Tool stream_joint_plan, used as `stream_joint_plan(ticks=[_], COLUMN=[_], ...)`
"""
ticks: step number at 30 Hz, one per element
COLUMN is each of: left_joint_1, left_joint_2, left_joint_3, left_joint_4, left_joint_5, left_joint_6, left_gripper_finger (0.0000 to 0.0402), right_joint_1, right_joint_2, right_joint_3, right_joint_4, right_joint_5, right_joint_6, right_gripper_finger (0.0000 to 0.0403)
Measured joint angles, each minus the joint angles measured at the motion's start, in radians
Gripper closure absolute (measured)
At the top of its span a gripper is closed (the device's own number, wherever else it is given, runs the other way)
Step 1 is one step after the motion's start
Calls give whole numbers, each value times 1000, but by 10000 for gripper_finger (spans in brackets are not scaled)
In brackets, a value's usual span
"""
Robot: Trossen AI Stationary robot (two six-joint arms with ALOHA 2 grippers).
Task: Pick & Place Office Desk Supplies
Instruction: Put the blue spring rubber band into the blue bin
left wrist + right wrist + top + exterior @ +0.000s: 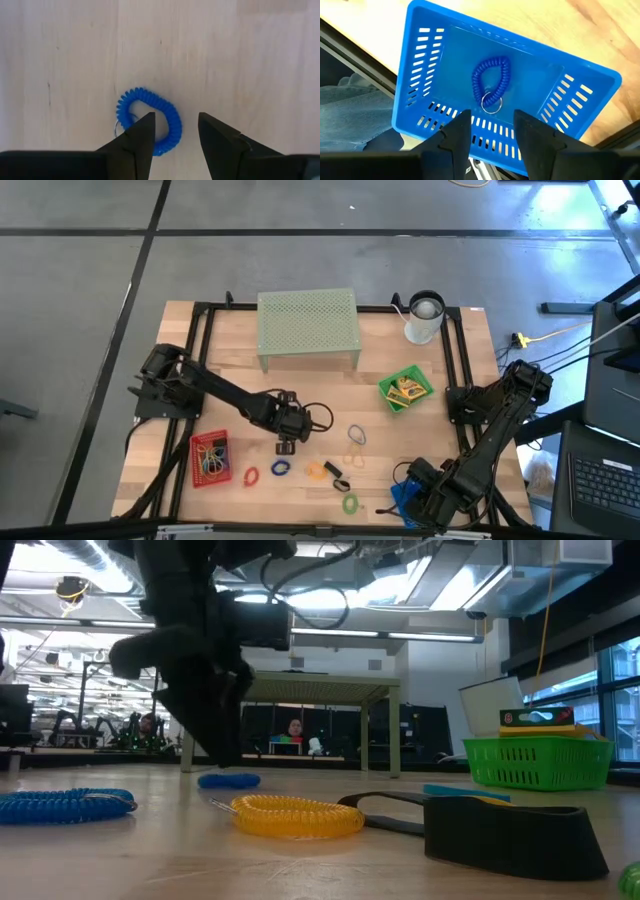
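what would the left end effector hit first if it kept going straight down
Probably the blue coil ring on the table: the left end effector hangs open over it, one finger above its loop.

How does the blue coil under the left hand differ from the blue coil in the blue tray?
The table coil lies on bare wood, under the open left hand; the tray coil lies inside the blue tray, below the open right hand. The table coil makes a round loop; the tray coil is narrower, longer. The tray coil's metal ring shows whole; the table coil's is mostly hidden. Both are blue spirals.
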Motion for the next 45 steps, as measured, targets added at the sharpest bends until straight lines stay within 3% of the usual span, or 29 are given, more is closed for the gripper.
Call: stream_joint_plan(ticks=[12, 15, 21, 29, 32, 36, 40, 45], left_joint_1=[3, 5, 6, 3, -2, -26, -80, -171], left_joint_2=[40, 40, 42, 15, -23, -88, -141, -176], left_joint_3=[-82, -85, -87, -75, -63, -55, -56, -56], left_joint_4=[46, 79, 121, 133, 163, 299, 479, 721], left_joint_5=[-11, 36, 89, 87, 89, 69, 21, -83], left_joint_6=[-21, -16, -6, -29, -64, -51, 4, 163], left_gripper_finger=[265, 290, 383, 388, 393, 394, 395, 395], right_joint_1=[0, 0, 0, 0, 0, 0, 0, 0], right_joint_2=[0, 0, 0, 0, -1, -1, -1, -1], right_joint_3=[1, 1, 1, 58, 120, 198, 249, 263], right_joint_4=[11, 13, 47, 44, 33, 36, 38, 58], right_joint_5=[0, -7, -64, -66, 29, 284, 543, 785], right_joint_6=[0, 1, 3, -26, -67, -162, -276, -474], right_gripper_finger=[255, 255, 255, 255, 255, 255, 255, 255])
